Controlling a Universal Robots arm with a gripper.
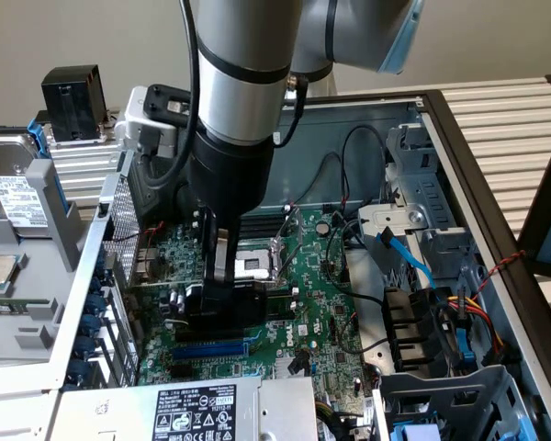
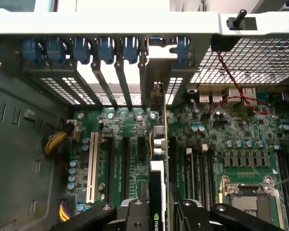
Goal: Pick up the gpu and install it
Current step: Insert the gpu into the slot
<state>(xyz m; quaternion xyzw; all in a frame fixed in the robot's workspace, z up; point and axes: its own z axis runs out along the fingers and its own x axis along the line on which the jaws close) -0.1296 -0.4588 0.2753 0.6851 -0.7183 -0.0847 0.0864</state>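
While gripper (image 2: 161, 208) jaws clamp the gpu (image 2: 157, 178), standing on edge among the motherboard (image 2: 241, 134) slots, end toward the rear openings (image 2: 111, 91): hold card square, edge over its slot, pressure straight, even.

In the exterior view the arm (image 1: 243, 83) comes in at 12 o'clock as a silver tube hanging almost straight down, with a blue-capped joint (image 1: 386, 37) off at 1 o'clock. Below the tube sits the black wrist (image 1: 228, 175), and a grey camera mount (image 1: 151, 115) juts out from it toward 10 o'clock. The gripper (image 1: 219, 289) points to 6 o'clock, near the middle of the view. Its fingers (image 2: 135, 214) are partly closed and clamp the gpu (image 2: 157, 180) edge-on between them, one on each face of the card. The black linkages (image 2: 231, 219) are drawn in toward the card.
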